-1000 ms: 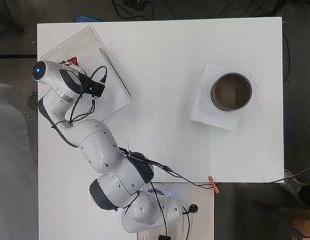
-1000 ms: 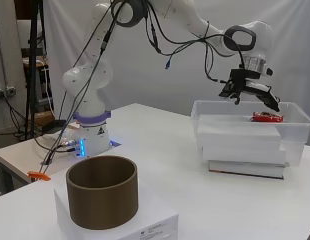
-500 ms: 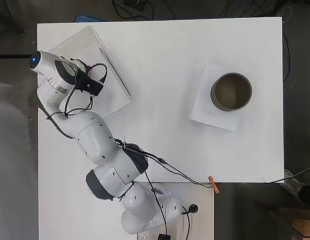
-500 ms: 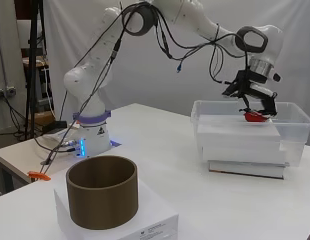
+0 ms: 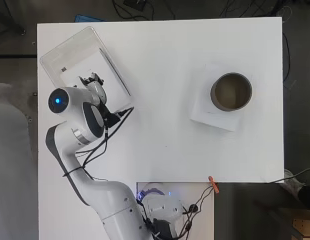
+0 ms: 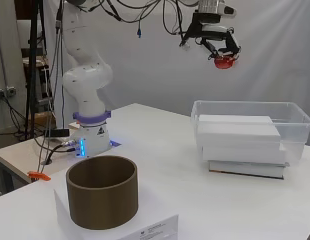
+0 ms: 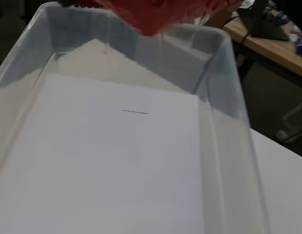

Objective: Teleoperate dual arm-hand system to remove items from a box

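Note:
The hand [image 6: 211, 34] hangs high above the clear plastic box [image 6: 295, 119], fingers curled down around a small red item [image 6: 224, 62]. In the overhead view the arm covers most of the hand [image 5: 93, 81], which sits over the near part of the box [image 5: 55, 54] at the table's far left. The wrist view looks down into the box [image 7: 220, 80]: a flat white block [image 7: 107, 156] fills its floor, and the red item [image 7: 160, 13] shows at the picture's edge. The side view shows the white block [image 6: 240, 136] stacked inside the box.
A brown open cylinder [image 5: 231, 91] stands on a white flat box [image 5: 205, 112] at the table's right, near the front in the side view [image 6: 102, 197]. An orange clip [image 5: 212, 182] lies at the table's edge by the arm's base.
The hand closed on the red item inside the box and has lifted it up and back toward the arm's base, well above the box rim.

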Controlling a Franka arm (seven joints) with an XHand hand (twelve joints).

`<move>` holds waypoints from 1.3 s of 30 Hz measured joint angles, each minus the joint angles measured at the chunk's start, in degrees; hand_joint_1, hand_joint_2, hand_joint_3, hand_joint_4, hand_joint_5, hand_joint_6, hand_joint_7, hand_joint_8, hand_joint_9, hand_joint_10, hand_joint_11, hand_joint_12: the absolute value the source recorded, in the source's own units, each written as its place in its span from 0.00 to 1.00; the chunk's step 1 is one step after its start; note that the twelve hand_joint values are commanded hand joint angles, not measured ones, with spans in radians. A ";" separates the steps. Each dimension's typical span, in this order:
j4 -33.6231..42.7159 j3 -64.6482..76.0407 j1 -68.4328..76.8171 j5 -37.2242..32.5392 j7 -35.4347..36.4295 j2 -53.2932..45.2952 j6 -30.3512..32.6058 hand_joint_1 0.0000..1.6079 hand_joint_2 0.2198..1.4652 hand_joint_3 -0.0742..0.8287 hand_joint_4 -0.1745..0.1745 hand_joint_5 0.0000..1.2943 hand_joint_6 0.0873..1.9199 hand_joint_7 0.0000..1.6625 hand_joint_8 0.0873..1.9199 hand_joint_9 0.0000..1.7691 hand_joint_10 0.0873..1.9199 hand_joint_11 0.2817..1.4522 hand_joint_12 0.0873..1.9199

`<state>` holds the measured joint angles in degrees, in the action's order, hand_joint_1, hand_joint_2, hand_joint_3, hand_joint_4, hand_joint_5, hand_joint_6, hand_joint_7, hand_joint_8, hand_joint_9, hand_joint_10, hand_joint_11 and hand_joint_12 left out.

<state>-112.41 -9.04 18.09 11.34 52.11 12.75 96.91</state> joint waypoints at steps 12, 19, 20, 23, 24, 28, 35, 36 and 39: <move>-6.00 28.61 -7.65 4.56 6.45 7.92 2.08 0.62 0.79 0.09 0.77 0.62 0.67 0.63 1.00 0.74 1.00 0.65 0.99; -5.75 46.56 -11.02 8.28 10.38 3.61 8.68 0.72 0.78 0.08 1.00 0.62 0.89 0.64 1.00 0.74 1.00 0.67 1.00; -6.20 48.37 -11.35 8.73 10.49 3.38 9.88 0.68 0.79 0.08 0.95 0.62 0.82 0.64 1.00 0.73 1.00 0.66 1.00; -7.20 53.25 -12.09 9.91 12.22 2.47 13.36 0.62 0.78 0.08 0.95 0.64 0.67 0.60 1.00 0.69 1.00 0.58 0.99; -7.18 53.77 -12.13 9.78 12.71 2.06 13.45 0.61 0.78 0.08 0.96 0.64 0.65 0.58 1.00 0.67 1.00 0.54 0.99; -5.22 55.54 -13.13 5.52 19.26 -3.28 16.43 0.59 0.80 0.09 0.95 0.61 0.67 0.53 1.00 0.62 1.00 0.47 0.96; -0.81 67.82 1.95 8.17 18.66 -6.72 13.70 0.58 0.83 0.08 0.88 0.56 0.72 0.50 1.00 0.60 1.00 0.46 0.97; 0.45 73.32 9.65 10.22 17.34 -3.58 12.34 0.58 0.83 0.08 0.87 0.56 0.72 0.49 1.00 0.60 1.00 0.45 0.97; 3.72 86.21 30.53 15.43 13.74 4.35 8.87 0.63 0.83 0.08 0.56 0.55 0.71 0.46 0.91 0.56 0.98 0.39 0.95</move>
<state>-108.69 77.17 48.61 26.77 65.85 17.11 105.78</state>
